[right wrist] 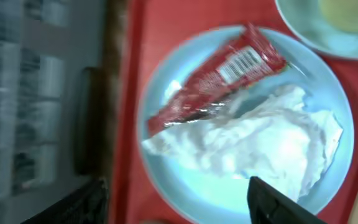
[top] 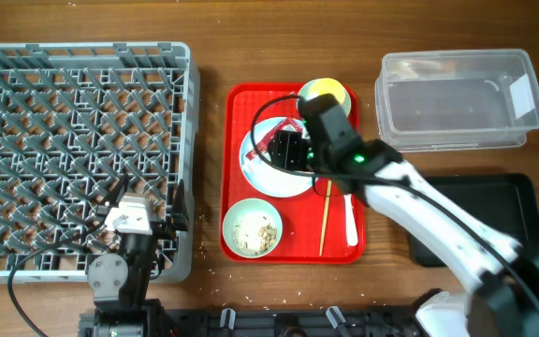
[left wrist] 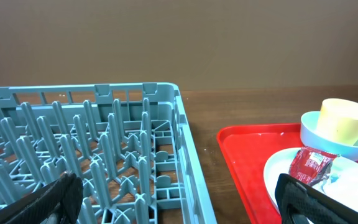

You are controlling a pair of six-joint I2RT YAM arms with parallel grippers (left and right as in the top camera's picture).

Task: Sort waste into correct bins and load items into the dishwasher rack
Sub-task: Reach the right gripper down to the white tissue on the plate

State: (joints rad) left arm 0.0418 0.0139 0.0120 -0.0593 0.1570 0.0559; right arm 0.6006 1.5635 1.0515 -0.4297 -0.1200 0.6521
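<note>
Waste: tissue (right wrist: 253, 143) and red wrapper (right wrist: 222, 81) lie touching on the plate (right wrist: 319, 78).
Wrapper axis: diagonal across plate.
Right fingers (right wrist: 272, 202): apart, well above the plate; nearer arm.
Left fingers (left wrist: 309, 199): apart, by the rack (left wrist: 135, 124).

A bare strip of table (top: 211, 187) runs near to far between the dishwasher rack (top: 193, 112) on the left and the red tray (top: 240, 103), wide enough for a pass. Inside the rack, upright pegs (left wrist: 114, 143) block any low sweep, and the left arm (top: 120, 271) sits over its near right corner. The right arm (top: 419, 201) slants across the black tray (top: 508, 201) and the red tray's right side, covering much of the plate (top: 255, 173). The clear tub (top: 457, 122) lies open from above, with only a narrow gap between it and the red tray.
</note>
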